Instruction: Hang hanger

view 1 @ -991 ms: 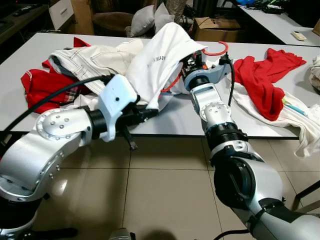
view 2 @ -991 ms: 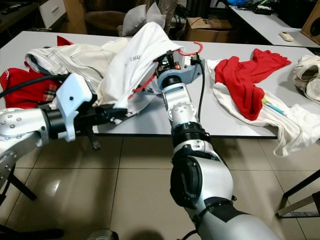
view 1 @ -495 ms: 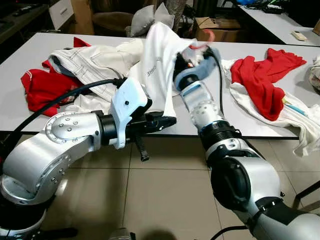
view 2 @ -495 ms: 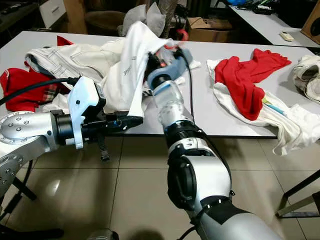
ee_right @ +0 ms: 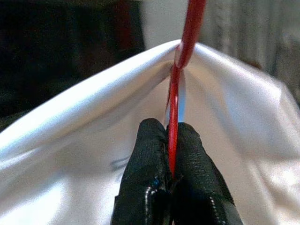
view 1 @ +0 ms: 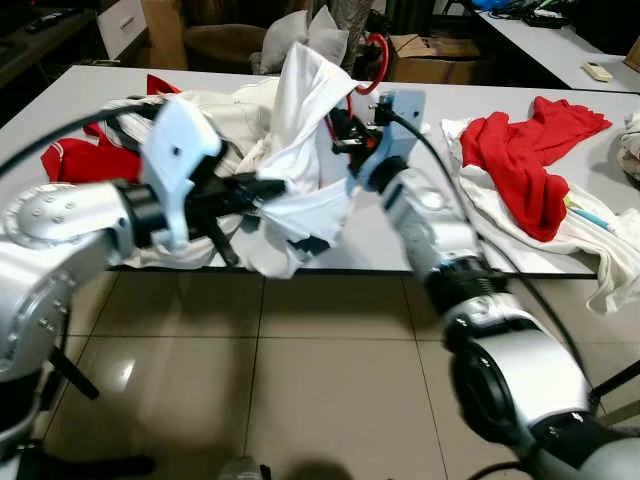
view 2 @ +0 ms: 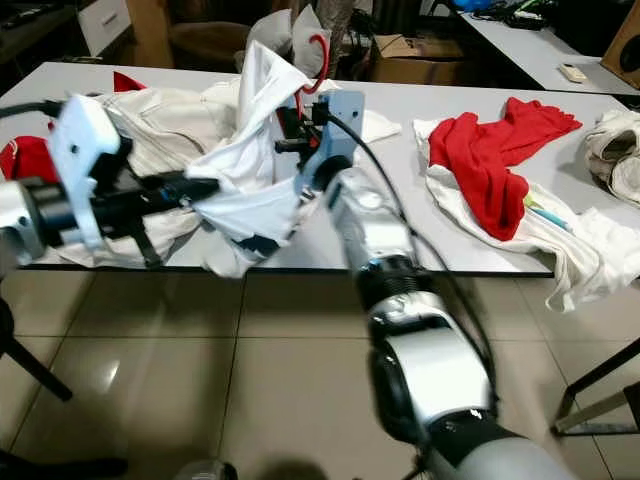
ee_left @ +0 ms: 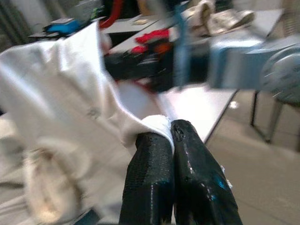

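Note:
A red hanger (view 1: 377, 58) stands almost upright above the grey table (view 1: 60, 105), its hook on top. A white shirt (view 1: 305, 110) is draped over it. My right gripper (view 1: 343, 135) is shut on the hanger's thin red bar (ee_right: 180, 89), just under the shirt's neck, with black fingertips (ee_right: 150, 150) pinching it. My left gripper (view 1: 258, 190) is shut on the shirt's lower hem (ee_left: 157, 123) and holds it out over the table's front edge. The shirt (view 2: 255, 200) hangs stretched between both grippers. Most of the hanger is hidden inside the cloth.
More clothes lie on the table: a red garment (view 1: 520, 150) and white cloth (view 1: 600, 240) at the right, white jeans and red fabric (view 1: 75, 160) at the left. A cardboard box (view 1: 432, 48) and cushions stand behind. Tiled floor (view 1: 330, 380) lies below.
My right gripper has turned the hanger upright. My left gripper has swung up and leftward, pulling the shirt's hem out with it.

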Motion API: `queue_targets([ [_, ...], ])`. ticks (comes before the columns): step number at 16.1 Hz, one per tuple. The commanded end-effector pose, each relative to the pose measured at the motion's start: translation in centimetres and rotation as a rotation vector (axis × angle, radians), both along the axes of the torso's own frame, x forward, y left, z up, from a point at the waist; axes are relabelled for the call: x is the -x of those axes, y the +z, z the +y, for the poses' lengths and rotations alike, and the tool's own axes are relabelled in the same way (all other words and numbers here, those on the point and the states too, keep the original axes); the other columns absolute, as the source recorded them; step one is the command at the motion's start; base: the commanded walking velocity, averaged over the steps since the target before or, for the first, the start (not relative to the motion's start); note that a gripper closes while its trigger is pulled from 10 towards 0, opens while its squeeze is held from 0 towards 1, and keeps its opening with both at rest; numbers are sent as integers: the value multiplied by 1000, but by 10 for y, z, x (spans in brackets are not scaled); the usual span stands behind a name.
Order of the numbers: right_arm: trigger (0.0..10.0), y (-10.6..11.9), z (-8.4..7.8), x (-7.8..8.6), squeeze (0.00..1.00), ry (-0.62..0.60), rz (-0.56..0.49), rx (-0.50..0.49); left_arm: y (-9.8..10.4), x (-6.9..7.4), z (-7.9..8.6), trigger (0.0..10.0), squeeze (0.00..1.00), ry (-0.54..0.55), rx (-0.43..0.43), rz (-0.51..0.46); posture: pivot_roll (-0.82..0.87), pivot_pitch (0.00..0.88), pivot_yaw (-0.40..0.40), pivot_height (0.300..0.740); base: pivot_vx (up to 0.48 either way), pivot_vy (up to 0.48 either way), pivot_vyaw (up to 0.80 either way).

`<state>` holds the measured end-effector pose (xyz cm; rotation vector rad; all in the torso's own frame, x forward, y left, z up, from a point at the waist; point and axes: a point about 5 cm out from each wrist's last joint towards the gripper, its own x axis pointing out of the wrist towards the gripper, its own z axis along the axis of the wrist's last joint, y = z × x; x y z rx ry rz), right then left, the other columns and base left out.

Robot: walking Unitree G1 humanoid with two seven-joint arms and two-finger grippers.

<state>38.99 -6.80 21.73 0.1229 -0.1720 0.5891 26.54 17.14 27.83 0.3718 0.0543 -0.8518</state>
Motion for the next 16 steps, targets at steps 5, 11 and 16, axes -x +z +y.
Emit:
queue_targets([
  [5,10000,4,-31,29,0,241,-42,158,31,-14,36,0,0,235,18,-187,45,0,-8,740,0,0,0],
  [11,10000,16,-44,75,0,502,16,94,52,-25,43,0,0,360,103,-364,31,0,-5,740,0,0,0],
  [16,10000,-19,-67,99,0,378,137,380,99,-29,83,0,0,604,214,-631,14,0,-5,740,0,0,0],
])
